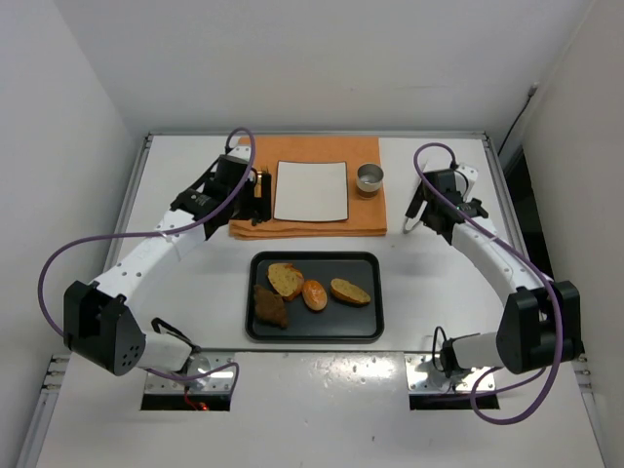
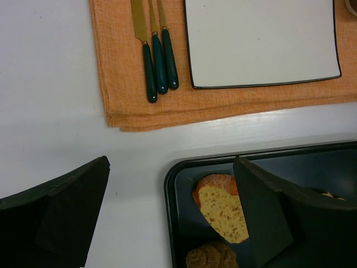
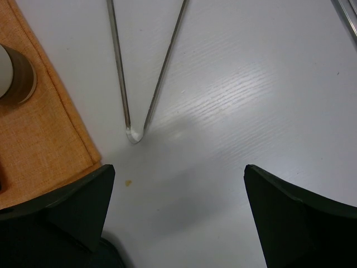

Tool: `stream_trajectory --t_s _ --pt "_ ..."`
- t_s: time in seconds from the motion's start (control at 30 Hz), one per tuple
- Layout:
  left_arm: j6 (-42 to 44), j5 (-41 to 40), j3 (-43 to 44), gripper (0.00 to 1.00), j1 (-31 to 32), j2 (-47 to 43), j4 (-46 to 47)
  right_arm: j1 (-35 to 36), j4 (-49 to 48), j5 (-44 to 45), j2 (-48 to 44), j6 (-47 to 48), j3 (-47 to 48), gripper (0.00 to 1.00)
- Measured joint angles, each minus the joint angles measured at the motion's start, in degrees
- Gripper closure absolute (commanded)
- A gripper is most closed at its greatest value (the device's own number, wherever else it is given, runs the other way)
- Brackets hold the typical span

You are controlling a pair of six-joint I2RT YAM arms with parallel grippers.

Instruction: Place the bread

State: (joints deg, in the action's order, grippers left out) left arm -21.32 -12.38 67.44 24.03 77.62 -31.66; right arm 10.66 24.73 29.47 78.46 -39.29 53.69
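Bread (image 1: 314, 294) lies on the black tray (image 1: 327, 324); my left tool (image 2: 171, 167) and right tool (image 3: 178, 170) both gape wide, holding nothing. I'd straddle the round slice (image 2: 223, 212) squarely with the left, pinch gently, then lift clear for the plate (image 2: 262, 42).

The left arm (image 1: 146, 255) and right arm (image 1: 492, 255) have white links and blocky black joints, each trailing a purple cable (image 1: 42, 288) (looped wide). The left gripper (image 2: 172, 162) has matte black fingers (image 2: 61, 212).
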Motion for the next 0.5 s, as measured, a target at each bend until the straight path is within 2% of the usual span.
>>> stream_trajectory --t_s 0.5 --pt "-0.4 -0.1 0.0 0.01 0.0 0.0 0.0 0.0 0.7 -2.0 0.9 -2.5 0.0 0.0"
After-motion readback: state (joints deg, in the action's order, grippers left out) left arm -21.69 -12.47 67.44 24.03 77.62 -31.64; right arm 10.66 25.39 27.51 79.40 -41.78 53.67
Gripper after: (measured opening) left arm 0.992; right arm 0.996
